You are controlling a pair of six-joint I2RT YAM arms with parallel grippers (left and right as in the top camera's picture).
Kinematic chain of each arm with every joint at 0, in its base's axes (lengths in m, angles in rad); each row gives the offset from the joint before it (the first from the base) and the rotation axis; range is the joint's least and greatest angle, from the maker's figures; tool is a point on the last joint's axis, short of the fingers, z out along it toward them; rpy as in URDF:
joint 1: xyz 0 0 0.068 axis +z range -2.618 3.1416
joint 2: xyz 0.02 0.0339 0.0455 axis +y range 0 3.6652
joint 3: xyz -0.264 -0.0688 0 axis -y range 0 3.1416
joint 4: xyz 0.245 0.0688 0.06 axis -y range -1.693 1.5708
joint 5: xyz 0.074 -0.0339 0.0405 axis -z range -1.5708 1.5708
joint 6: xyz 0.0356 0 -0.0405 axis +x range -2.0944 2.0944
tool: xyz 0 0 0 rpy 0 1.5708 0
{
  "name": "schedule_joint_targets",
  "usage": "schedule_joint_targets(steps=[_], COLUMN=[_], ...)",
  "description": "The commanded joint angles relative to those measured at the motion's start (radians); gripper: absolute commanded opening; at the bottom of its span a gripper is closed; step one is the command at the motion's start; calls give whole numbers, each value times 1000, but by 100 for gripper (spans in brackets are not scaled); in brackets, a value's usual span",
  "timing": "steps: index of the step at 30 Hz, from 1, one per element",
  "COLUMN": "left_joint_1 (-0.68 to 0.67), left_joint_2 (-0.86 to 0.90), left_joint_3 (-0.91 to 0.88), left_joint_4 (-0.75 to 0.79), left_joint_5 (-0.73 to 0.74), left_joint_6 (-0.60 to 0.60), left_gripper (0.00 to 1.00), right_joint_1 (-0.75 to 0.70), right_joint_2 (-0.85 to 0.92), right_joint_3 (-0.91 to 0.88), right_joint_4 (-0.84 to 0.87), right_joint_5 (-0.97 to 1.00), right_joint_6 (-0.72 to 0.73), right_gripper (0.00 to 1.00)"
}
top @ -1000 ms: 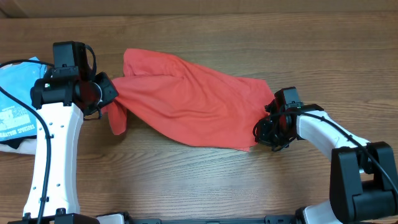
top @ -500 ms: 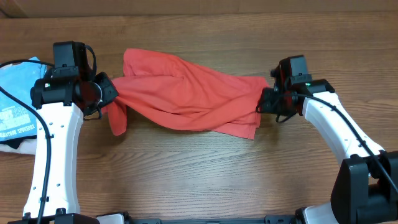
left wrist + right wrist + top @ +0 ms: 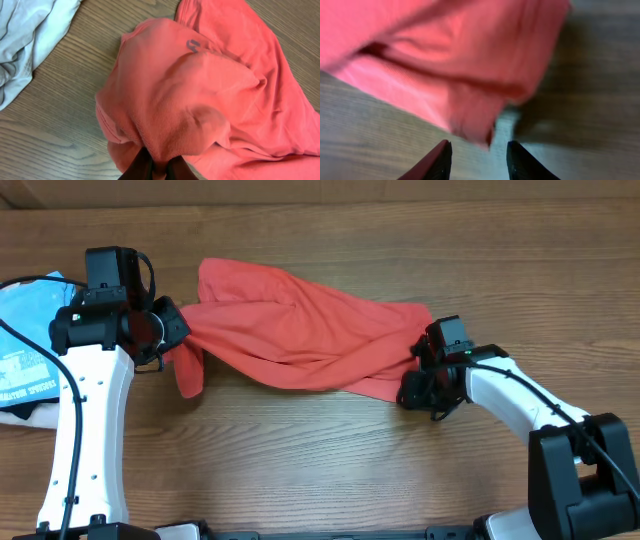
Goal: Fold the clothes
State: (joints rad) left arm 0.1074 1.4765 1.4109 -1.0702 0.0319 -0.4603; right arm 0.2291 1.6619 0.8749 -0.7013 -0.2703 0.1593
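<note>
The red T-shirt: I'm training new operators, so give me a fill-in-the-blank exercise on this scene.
The left claw is ___ on the red T-shirt.
The right claw, at the shirt's edge, is ___.
The light blue shirt lies beside the ___ arm.
Missing words: shut; open; left.

T-shirt (image 3: 300, 330): knit cotton-like cloth, matt and soft. A fine ribbed weave shows just ahead of the left pincer (image 3: 156, 170), where it bunches in rumpled folds; the small print on it is flat and dark. Left pincer fingers: black, matt, plastic-looking. Right pincer (image 3: 476, 160): black too, blurred, finish hard to judge. Counter (image 3: 320, 470) under both: wood grain, smooth, low sheen. Off the left pincer's left side, light blue shirt (image 3: 25, 340): thin matt cloth, creased. Arm shells (image 3: 85, 410): white, smooth, slightly glossy plastic.
</note>
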Motion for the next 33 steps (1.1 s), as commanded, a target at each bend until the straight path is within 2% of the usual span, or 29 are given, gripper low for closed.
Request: schedule_joint_targets(steps=[1,5,6,9,10,11,14,17,19,21,25,29,33], left_joint_1=[0,0,0,0,0,0,0,0,0,0,1,1,1], left_joint_2=[-12,-12,-12,-12,-12,-12,-12,-13,-13,-20,-51,-102,-147], left_joint_3=[17,17,17,17,17,17,17,17,18,31,103,222,321], left_joint_4=[4,4,5,4,4,4,5,5,4,4,-38,-92,-132], left_joint_5=[-13,-14,-14,-14,-14,-14,-14,-19,-21,-21,-66,-76,-81], left_joint_6=[19,19,19,19,19,19,19,20,22,55,72,117,150], left_gripper=[10,10,10,10,9,10,9,4,4,4,4,4,4], right_joint_1=[8,8,8,14,21,26,38,35,27,9,-42,-137,-206], right_joint_2=[1,8,13,22,23,23,23,2,-34,-120,-235,-324,-357], right_joint_3=[-51,-95,-99,-100,-100,-100,-97,-47,22,190,481,820,1031], right_joint_4=[69,157,168,171,167,165,142,47,-46,-202,-401,-573,-679], right_joint_5=[15,14,14,-8,-13,-12,-13,-13,-24,-13,56,134,188], right_joint_6=[-23,-37,-43,-63,-64,-63,-51,-2,2,2,16,28,23], right_gripper=[40,38,32,20,10,5,4,4,4,4,4,4,4])
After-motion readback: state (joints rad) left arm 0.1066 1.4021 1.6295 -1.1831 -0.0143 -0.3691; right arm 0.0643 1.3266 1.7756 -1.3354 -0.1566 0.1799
